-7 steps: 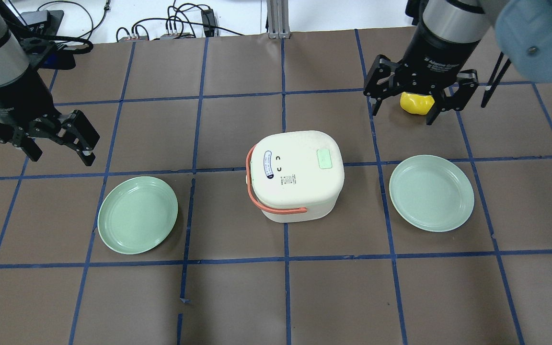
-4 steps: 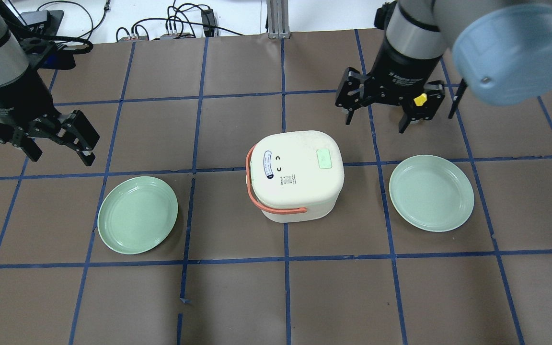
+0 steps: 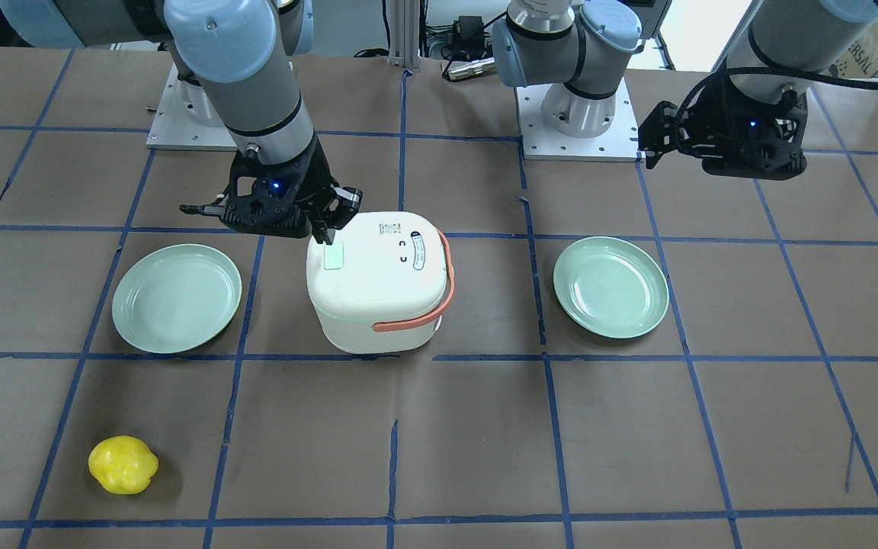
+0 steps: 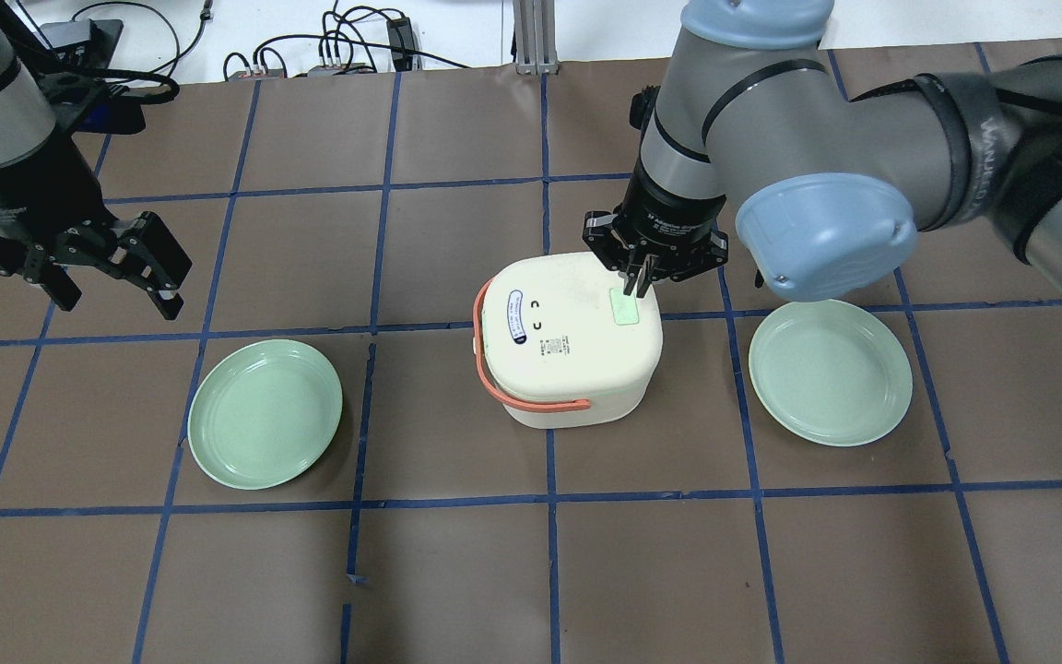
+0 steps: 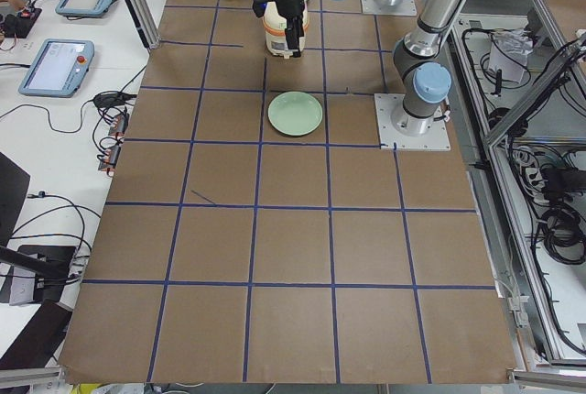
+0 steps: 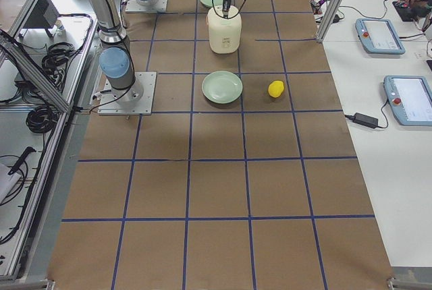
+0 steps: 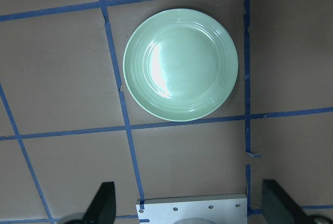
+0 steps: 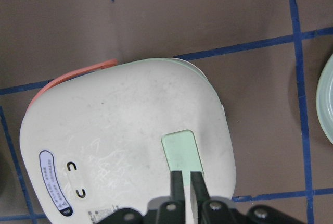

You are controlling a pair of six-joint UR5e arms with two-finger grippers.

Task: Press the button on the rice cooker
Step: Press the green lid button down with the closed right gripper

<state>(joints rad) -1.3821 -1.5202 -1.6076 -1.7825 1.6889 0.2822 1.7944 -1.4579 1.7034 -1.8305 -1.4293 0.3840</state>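
Observation:
The white rice cooker (image 4: 568, 341) with an orange handle stands mid-table. Its pale green button (image 4: 624, 306) is on the lid's right side. My right gripper (image 4: 634, 284) is shut and empty, pointing down, with its fingertips (image 8: 178, 178) together at the button's (image 8: 182, 148) edge. The front view shows the tips (image 3: 326, 236) at the button (image 3: 334, 256); I cannot tell whether the button is pressed down. My left gripper (image 4: 116, 295) is open and empty, hovering at the far left, away from the cooker.
A green plate (image 4: 265, 413) lies left of the cooker and another green plate (image 4: 830, 371) lies right of it. A yellow fruit-like object (image 3: 123, 464) lies at the far right of the table, hidden by my right arm in the overhead view.
My right gripper moved from above the yellow object leftward to the cooker's lid and went from open to shut. The left arm has not moved.

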